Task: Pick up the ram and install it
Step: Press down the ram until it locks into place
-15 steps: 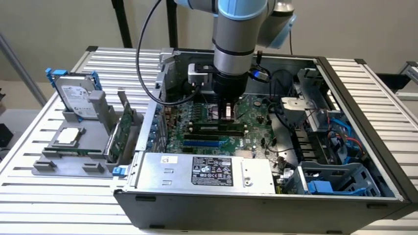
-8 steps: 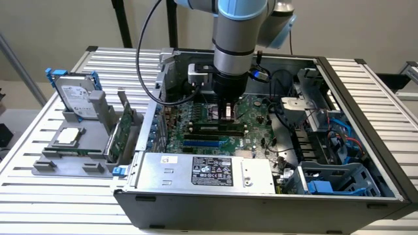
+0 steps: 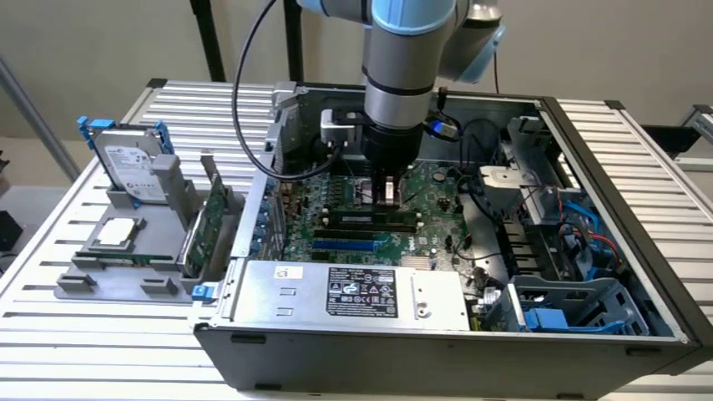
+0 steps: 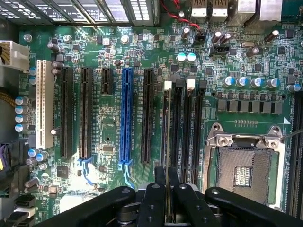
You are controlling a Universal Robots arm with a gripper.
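My gripper (image 3: 386, 199) reaches straight down into the open computer case (image 3: 640, 251), over the green motherboard (image 3: 334, 242). In the wrist view its black fingers (image 4: 154, 198) are shut on the ram (image 4: 167, 137), which I see edge-on as a thin strip. The stick runs along the outermost black memory slot, beside the other memory slots (image 4: 187, 132) with white latches. Whether it is seated in the slot or just above it I cannot tell.
An open CPU socket (image 4: 246, 170) lies beside the memory slots, with a blue expansion slot (image 4: 126, 118) and black ones on the other side. The power supply (image 3: 351, 292) fills only part of the case front. A hard drive (image 3: 132, 163) and a green expansion card (image 3: 206, 221) stand in a grey rack at the exterior view's left.
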